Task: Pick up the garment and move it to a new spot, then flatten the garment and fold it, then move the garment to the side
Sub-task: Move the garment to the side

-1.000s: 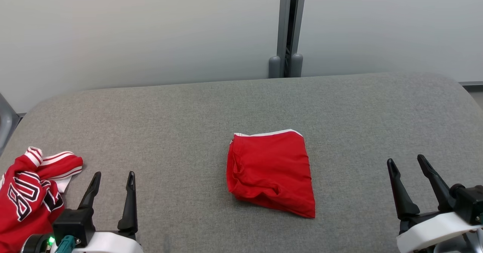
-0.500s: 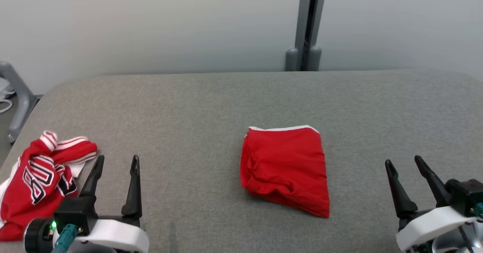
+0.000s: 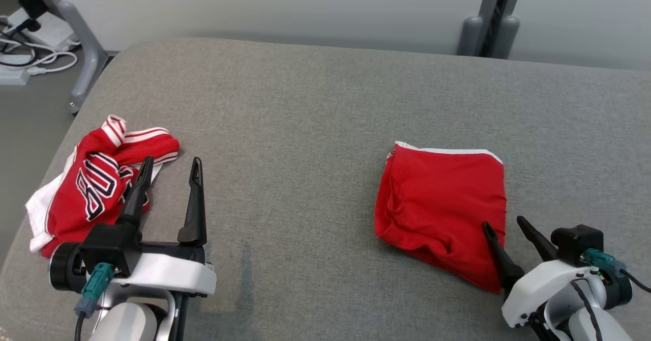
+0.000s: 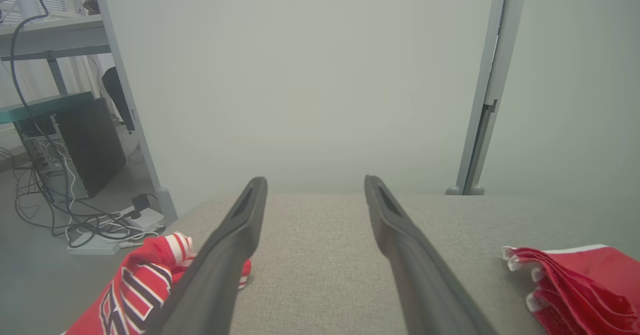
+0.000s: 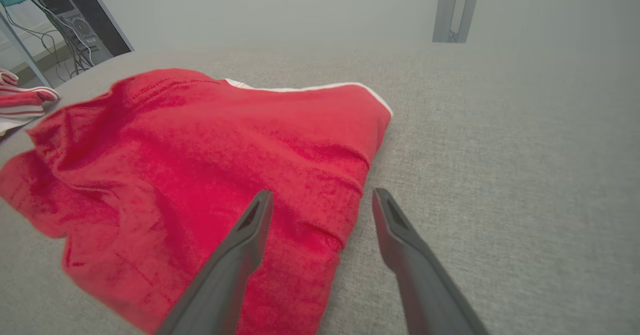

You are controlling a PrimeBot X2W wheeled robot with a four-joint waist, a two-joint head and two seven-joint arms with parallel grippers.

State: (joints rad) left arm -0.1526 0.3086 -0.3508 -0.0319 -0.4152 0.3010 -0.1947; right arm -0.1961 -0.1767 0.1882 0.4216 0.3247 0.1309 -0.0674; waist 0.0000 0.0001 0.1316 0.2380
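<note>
A crumpled red garment (image 3: 96,183) with white stripes and lettering lies near the left edge of the grey padded table (image 3: 305,102). My left gripper (image 3: 172,160) is open just right of it, with its left finger over the cloth's edge and nothing between the fingers. The left wrist view shows this gripper (image 4: 315,180) open over bare table, the crumpled garment (image 4: 135,285) at lower left. A plain red folded garment (image 3: 442,203) with a white hem lies right of centre. My right gripper (image 3: 503,222) is open at its near right corner. In the right wrist view this gripper (image 5: 323,192) straddles the folded garment's (image 5: 200,160) edge.
Off the table's left edge are a metal leg (image 3: 81,56), cables and a power strip (image 3: 20,61) on the floor. A grey post (image 3: 488,25) stands behind the far edge against pale wall panels. Bare grey padding lies between the two garments.
The head camera has swung left and down, so the whole picture shifted right. My right gripper now stands at the folded garment's corner; my left gripper is closer to the crumpled one. Both stay open.
</note>
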